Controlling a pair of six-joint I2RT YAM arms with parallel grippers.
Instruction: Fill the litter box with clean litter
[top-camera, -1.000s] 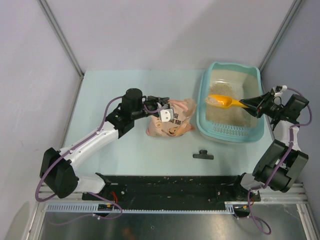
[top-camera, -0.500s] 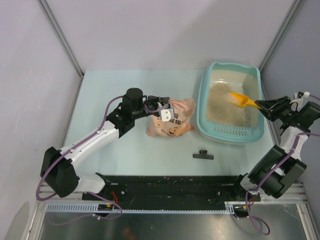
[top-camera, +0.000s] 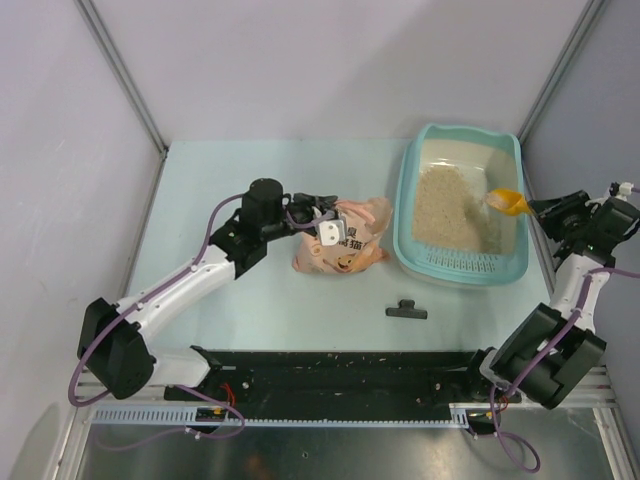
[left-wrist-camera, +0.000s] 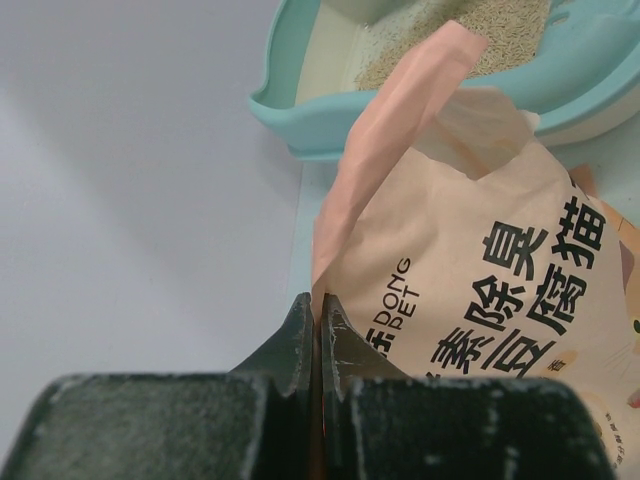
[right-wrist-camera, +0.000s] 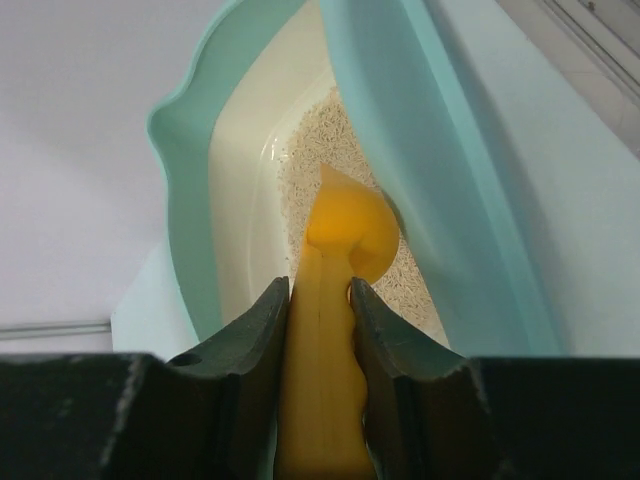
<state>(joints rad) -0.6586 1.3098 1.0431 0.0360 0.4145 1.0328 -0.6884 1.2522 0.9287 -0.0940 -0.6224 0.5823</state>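
The light-teal litter box (top-camera: 404, 240) stands at the right of the table, its slotted grille at the near end. Pale beige clean litter (top-camera: 440, 205) covers much of its floor; it also shows in the right wrist view (right-wrist-camera: 310, 150). My right gripper (top-camera: 540, 209) is shut on the handle of an orange scoop (top-camera: 506, 201), whose bowl hangs just inside the box's right rim (right-wrist-camera: 345, 230). My left gripper (top-camera: 322, 213) is shut on the top edge of the pink-orange printed bag (top-camera: 345, 250), pinched between the jaws in the left wrist view (left-wrist-camera: 470, 290).
A small black clip (top-camera: 406, 311) lies on the table in front of the litter box. Grey walls close in on both sides and the back. The black base rail (top-camera: 340, 372) runs along the near edge.
My right gripper has drawn the orange scoop back to the right, from over the middle of the box to its right rim. More litter lies in the box. The left arm stays put.
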